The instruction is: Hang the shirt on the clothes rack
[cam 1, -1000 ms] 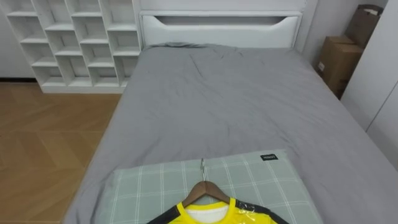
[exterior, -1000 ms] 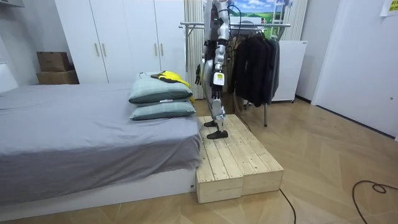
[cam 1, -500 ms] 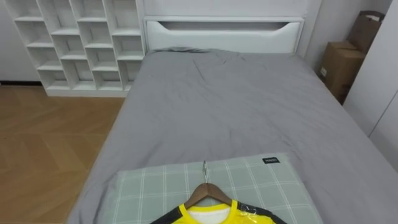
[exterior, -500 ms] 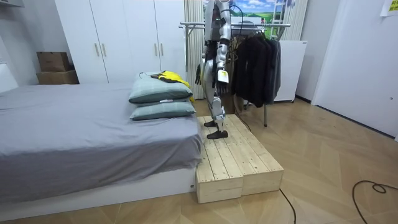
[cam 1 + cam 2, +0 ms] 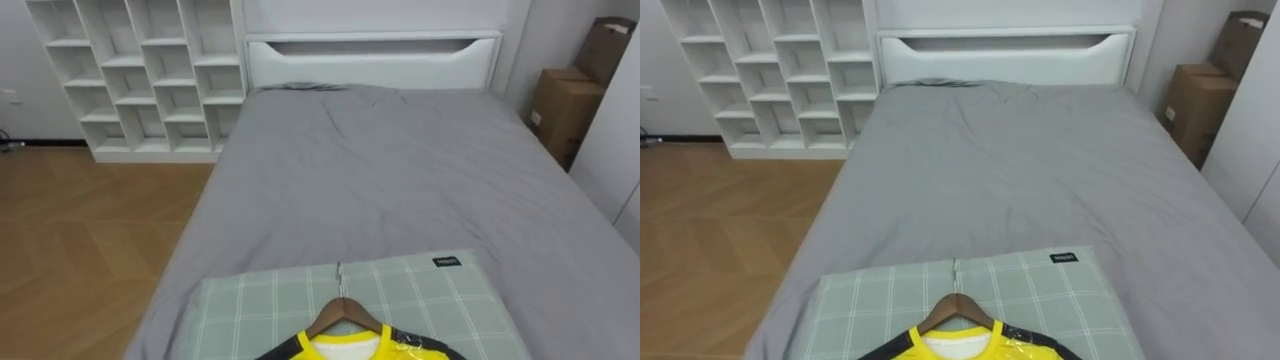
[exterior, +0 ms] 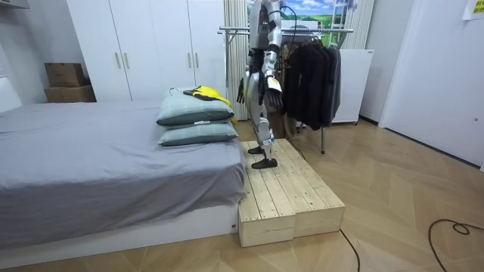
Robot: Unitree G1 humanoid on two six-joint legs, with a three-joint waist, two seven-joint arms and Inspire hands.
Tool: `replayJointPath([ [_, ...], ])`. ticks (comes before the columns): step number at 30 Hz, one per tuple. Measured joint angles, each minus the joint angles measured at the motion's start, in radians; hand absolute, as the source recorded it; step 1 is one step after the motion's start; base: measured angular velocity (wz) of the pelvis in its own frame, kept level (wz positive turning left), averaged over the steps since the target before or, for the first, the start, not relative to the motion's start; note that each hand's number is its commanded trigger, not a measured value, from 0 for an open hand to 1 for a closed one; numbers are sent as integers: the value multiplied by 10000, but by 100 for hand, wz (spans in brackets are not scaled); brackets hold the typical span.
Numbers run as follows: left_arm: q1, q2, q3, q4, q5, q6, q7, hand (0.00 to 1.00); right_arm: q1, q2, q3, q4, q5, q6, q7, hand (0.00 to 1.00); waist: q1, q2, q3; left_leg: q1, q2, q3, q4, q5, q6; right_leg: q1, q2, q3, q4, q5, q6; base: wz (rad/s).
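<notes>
Hand (image 6: 274, 83) lifted; shirt (image 5: 350, 349) at pillow (image 5: 430, 300) edge.

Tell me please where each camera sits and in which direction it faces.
Left eye view: on the robot's head, looking down along the bed toward its headboard; the yellow shirt on a hanger lies nearest, on a pillow.
Right eye view: beside it, facing the same way.
Room view: standing in the room beside the bed, it sees the robot side-on, on a wooden platform by the clothes rack.
Shared: bed, pillow and shirt.
</notes>
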Motion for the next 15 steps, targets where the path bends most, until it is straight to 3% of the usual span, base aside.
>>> replayJointPath([
  [5, -3, 69, -279, -724, 35, -238, 911, 0, 17, -69, 6, -23, -59, -94, -127, 0, -80, 2, -20, -39, -33, -48, 8, 4, 4, -8, -18, -28, -10, -3, 5, 1],
  [6, 0, 101, -281, -866, 202, -253, 1054, 0, 20, -76, 2, -84, -203, -98, -141, 0, -124, 43, -74, -36, -40, -63, 3, 6, 5, -2, -22, -40, -9, -4, 6, 5],
  [8, 17, 195, -403, -1105, 613, -281, 1337, 0, 3, -80, 26, -92, -281, -140, -232, 0, -240, 4, -107, -24, -49, -107, 0, 8, 6, 15, -27, -55, 1, -4, 6, 5],
  [15, -283, 311, -442, -1632, 2213, -482, 1596, 0, 1, -120, 6, -197, -475, -156, -249, 0, -294, -61, -121, 15, -58, -182, 10, 5, 4, 47, -29, -135, -11, -4, 6, 3],
])
